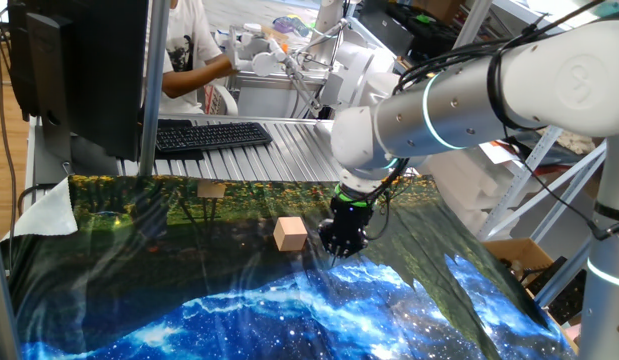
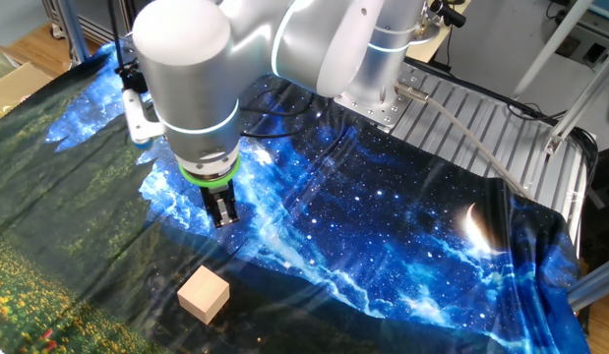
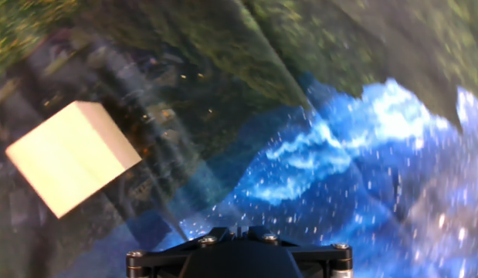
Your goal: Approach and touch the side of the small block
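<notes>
The small block (image 1: pixel 290 233) is a pale tan wooden cube that lies on the dark green part of the printed cloth. It also shows in the other fixed view (image 2: pixel 204 294) and at the left of the hand view (image 3: pixel 72 157). My gripper (image 1: pixel 341 242) hangs low over the cloth just to the right of the block, with a short gap between them. In the other fixed view the gripper (image 2: pixel 223 210) stands above and behind the block, its black fingers pressed together and holding nothing. In the hand view only the gripper's tip (image 3: pixel 231 234) shows at the bottom edge.
A flatter tan piece (image 1: pixel 211 190) lies at the cloth's far edge. A black keyboard (image 1: pixel 211 134) and a monitor (image 1: pixel 79 60) stand behind it on the slatted metal table (image 2: pixel 481 128). A person (image 1: pixel 184 45) sits at the back. The blue galaxy cloth (image 2: pixel 383 226) spreads out beside the arm.
</notes>
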`<state>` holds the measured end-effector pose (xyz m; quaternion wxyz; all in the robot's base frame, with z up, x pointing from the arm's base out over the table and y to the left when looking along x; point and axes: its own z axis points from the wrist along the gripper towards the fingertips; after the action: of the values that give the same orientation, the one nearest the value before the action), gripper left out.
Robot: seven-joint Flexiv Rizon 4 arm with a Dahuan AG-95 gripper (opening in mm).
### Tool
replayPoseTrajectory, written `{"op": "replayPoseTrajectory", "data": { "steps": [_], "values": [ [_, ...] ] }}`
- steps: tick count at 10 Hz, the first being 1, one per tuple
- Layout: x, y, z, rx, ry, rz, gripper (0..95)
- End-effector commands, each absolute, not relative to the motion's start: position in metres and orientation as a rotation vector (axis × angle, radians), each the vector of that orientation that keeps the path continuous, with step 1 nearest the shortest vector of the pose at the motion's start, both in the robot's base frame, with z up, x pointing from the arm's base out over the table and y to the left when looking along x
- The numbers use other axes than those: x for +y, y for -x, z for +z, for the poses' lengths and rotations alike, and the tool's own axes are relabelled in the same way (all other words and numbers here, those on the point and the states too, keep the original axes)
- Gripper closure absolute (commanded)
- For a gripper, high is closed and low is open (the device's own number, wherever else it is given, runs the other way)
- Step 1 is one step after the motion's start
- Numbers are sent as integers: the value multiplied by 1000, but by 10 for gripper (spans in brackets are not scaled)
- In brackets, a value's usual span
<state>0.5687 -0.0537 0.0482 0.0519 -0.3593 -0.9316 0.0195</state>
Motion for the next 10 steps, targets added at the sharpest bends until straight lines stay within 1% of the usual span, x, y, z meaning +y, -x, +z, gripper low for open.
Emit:
{"op": "replayPoseTrajectory", "data": {
  "steps": [1,6,9,10],
  "values": [
    [-41,-564,45,-2751,1243,42,950],
    [-15,-553,40,-2664,1398,38,950],
    [-11,-553,35,-2570,1544,-12,950],
    [-10,-553,33,-2568,1579,2,950]
  ]
}}
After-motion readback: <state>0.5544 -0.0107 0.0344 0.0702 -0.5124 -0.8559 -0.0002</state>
